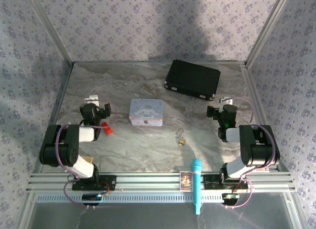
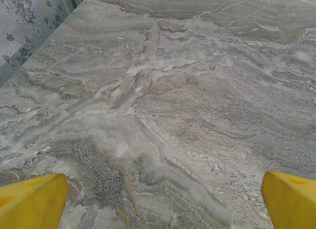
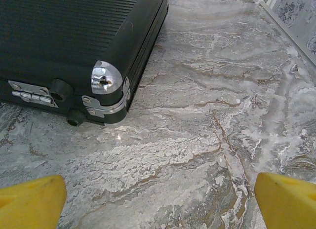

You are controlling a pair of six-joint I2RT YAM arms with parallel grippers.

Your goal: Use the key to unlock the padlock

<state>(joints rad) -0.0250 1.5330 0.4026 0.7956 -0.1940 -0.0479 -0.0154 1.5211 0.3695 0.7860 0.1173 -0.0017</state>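
The padlock [image 1: 181, 138], a tiny brass body with a thin silver shackle, lies on the marble table right of centre, between the two arms. The key is hidden or too small to make out. My left gripper [image 1: 93, 102] rests at the left, well away from the padlock. In the left wrist view the left gripper [image 2: 163, 202] is open, its yellow fingertips [image 2: 32, 202] wide apart over bare marble. My right gripper [image 1: 224, 102] sits at the right. In the right wrist view the right gripper [image 3: 160, 202] is open with nothing between its fingers.
A pale blue tin [image 1: 146, 112] stands mid-table, left of the padlock. A small red block [image 1: 107, 130] lies by the left arm. A black case [image 1: 192, 79] sits at the back right, its corner [image 3: 106, 78] ahead of the right gripper. A blue microphone [image 1: 196, 184] and a card [image 1: 185, 180] lie on the front rail.
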